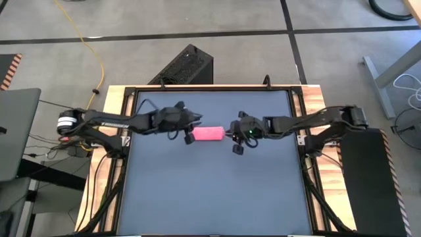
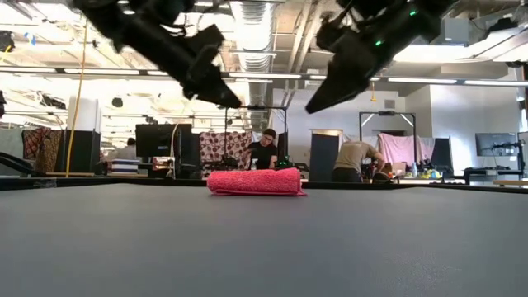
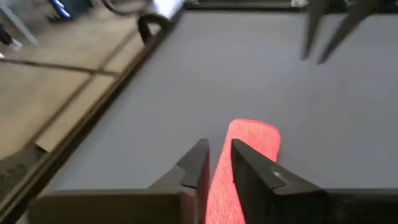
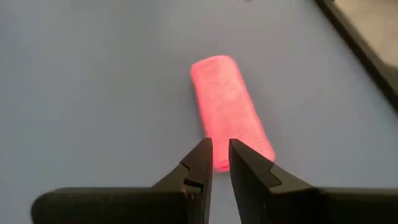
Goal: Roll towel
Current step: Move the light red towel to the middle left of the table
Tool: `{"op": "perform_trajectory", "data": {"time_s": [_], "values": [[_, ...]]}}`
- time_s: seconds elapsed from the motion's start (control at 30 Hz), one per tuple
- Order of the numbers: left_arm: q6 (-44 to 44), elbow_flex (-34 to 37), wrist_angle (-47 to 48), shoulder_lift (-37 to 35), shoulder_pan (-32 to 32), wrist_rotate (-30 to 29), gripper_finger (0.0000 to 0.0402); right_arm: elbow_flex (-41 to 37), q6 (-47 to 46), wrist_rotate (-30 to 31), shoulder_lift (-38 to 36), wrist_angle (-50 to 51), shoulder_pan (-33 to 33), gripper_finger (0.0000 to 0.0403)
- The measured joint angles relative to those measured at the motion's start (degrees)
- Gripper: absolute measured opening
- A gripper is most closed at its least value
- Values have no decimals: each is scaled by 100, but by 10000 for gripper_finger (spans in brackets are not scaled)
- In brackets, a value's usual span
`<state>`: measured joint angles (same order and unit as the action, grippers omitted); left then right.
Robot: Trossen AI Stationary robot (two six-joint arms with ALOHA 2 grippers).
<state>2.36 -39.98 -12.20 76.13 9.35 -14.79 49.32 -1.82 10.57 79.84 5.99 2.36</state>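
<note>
The pinkish-red towel (image 1: 208, 133) lies rolled into a short cylinder on the dark tabletop (image 1: 217, 191), a little beyond the middle, its length running left to right (image 2: 256, 181). My left gripper (image 1: 192, 128) hangs above its left end, raised clear of it (image 2: 229, 97). Its fingers are slightly apart with nothing between them (image 3: 219, 148). My right gripper (image 1: 230, 130) hangs above the right end, also clear (image 2: 318, 106), with a narrow empty gap (image 4: 220, 144). Each wrist view looks down along the roll (image 3: 252, 143) (image 4: 229, 115).
A wooden frame with black rails (image 1: 125, 131) borders the table. A black box (image 1: 187, 66) stands on the floor past the far edge. People (image 2: 264, 153) stand in the room behind. Bare tabletop stretches toward the near edge.
</note>
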Motion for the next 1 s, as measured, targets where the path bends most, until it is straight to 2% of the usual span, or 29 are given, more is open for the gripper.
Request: {"op": "perform_trajectory", "data": {"time_s": [0.17,0.43,0.53,0.7,1.0], "values": [[269,-1187,1393,895,415,945,114,-273,-486,138,-278,127,-429,79],[649,-2626,2716,2482,369,1145,210,-806,-1009,977,-433,143,-1049,79],[505,-3039,3101,2923,466,1573,237,-937,-1154,1096,-435,123,-1166,79],[842,-3408,3459,3358,522,1042,262,-1029,-1234,1261,-435,113,-1272,79],[811,-3490,3444,3976,527,1394,270,-1027,-1232,1259,-435,40,-1288,79]]}}
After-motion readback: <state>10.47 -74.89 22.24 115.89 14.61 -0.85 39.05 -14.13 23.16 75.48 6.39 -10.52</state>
